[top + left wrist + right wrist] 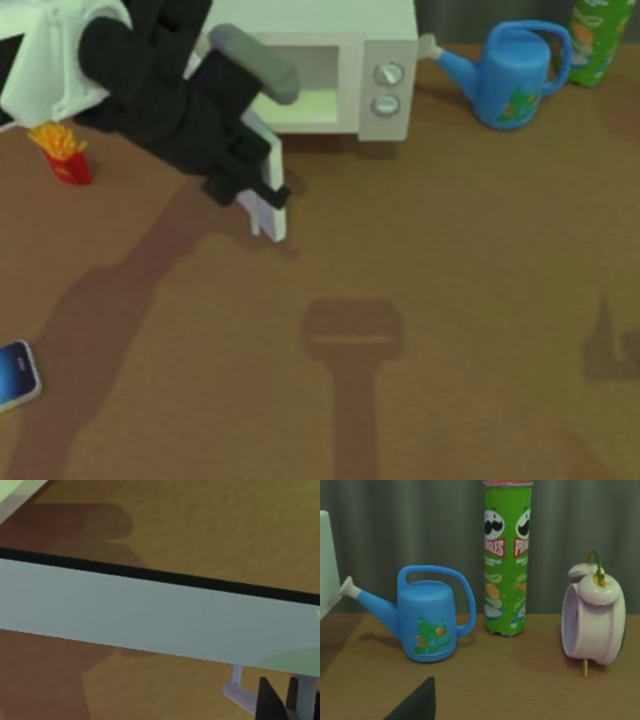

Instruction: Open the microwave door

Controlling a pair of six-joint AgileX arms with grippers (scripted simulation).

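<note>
Pale white-green boxy microwave (385,60) at the brown desk's (450,300) far edge, its flat pale door (268,205) swung wide open, black left tool (262,190) pinching the door's outer edge, right tool's (415,705) state cannot be told.

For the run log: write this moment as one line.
task: open microwave door | left gripper: at door free edge | door: swung well open from microwave | right arm: out of top view

The microwave door (268,205) is standing swung out toward the near side, blocking passage along the microwave (385,40) front at left, with the left gripper (262,190) at its edge. The fries carton (62,152) and phone (15,373) are lying left; the watering can (510,72) and green can (603,35) are crowding the far right. Bare table (450,330) is lying open near and right.
</note>
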